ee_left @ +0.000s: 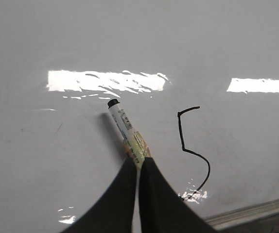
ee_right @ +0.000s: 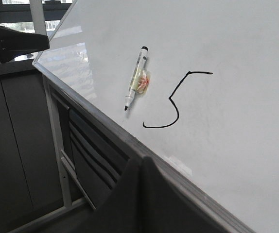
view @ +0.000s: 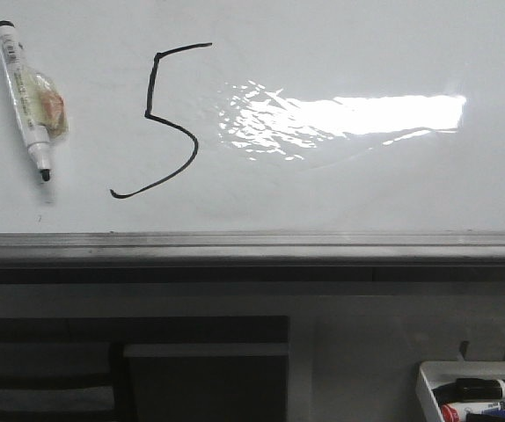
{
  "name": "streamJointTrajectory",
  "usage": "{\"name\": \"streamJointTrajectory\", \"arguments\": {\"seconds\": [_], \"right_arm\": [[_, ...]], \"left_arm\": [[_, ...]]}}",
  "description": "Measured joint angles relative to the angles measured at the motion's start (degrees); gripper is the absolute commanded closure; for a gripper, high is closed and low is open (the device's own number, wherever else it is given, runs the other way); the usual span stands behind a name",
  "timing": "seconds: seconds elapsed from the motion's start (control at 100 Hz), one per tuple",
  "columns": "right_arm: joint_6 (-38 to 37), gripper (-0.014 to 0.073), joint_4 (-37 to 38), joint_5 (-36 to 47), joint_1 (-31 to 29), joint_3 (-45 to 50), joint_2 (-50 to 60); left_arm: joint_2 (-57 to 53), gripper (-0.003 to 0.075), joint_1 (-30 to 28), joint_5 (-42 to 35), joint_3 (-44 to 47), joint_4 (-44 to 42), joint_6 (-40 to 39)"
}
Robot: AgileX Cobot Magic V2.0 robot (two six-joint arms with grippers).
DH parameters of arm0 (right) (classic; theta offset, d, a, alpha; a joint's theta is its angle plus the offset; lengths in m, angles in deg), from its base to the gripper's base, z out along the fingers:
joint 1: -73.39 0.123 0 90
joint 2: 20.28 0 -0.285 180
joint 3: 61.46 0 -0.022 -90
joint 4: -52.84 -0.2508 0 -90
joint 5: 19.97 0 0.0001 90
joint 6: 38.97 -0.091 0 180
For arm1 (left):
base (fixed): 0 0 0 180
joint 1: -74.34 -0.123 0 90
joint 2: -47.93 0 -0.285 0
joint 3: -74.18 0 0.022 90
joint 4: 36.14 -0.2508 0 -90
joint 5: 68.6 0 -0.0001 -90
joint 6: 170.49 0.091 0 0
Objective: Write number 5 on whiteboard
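Marker [view: 25, 98]: laid flat on the whiteboard [view: 367, 193], uncapped, tip toward the grey rail [view: 252, 248].
Number 5 [view: 166, 123]: drawn in black just right of the marker, left of the glare.
Tray [view: 428, 391]: seen at lower right, markers inside.
Left pincer [ee_left: 138, 167]: fingers nearly together; whether the marker's end is gripped cannot be told.
Right pincer [ee_right: 142, 167]: closed, nothing held.

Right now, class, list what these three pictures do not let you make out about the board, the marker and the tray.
1. Left wrist view: one end of the marker is hidden behind the left gripper.
2. Front view: the marker tray is cut off at the corner, so its contents cannot be counted.
3. All views: the marker's label print is too small to read.
4. Front view: glare on the whiteboard could mask faint marks.
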Motion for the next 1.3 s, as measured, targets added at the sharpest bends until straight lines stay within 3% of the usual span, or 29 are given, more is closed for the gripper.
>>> {"name": "streamJointTrajectory", "arguments": {"seconds": [0.69, 0.78, 0.85, 0.93, 1.07, 1.3], "right_arm": [[0.0, 0.0655, 0.27, 0.0, 0.0, 0.76, 1.27], [0.0, 0.0655, 0.41, 0.0, 0.0, 0.76, 1.27], [0.0, 0.0655, 0.41, 0.0, 0.0, 0.76, 1.27], [0.12, 0.0655, 0.41, 0.0, 0.0, 0.76, 1.27], [0.12, 0.0655, 0.41, 0.0, 0.0, 0.76, 1.27], [0.12, 0.0655, 0.41, 0.0, 0.0, 0.76, 1.27]], "left_arm": [[-0.13, 0.0741, 0.0, -0.5, 0.08, 0.0, 0.0], [-0.13, 0.0741, 0.0, -0.23, 0.08, 2.99, 0.5], [-0.13, 0.0741, -0.12, 1.24, 0.08, 7.34, 6.26], [-0.13, 0.0741, -1.35, 2.89, 0.08, 15.02, 18.18], [-0.42, 0.0741, -7.26, 6.07, 0.08, 26.85, 35.9], [-3.24, 0.0741, -20.23, 8.55, 3.05, 30.18, 41.08]]}}
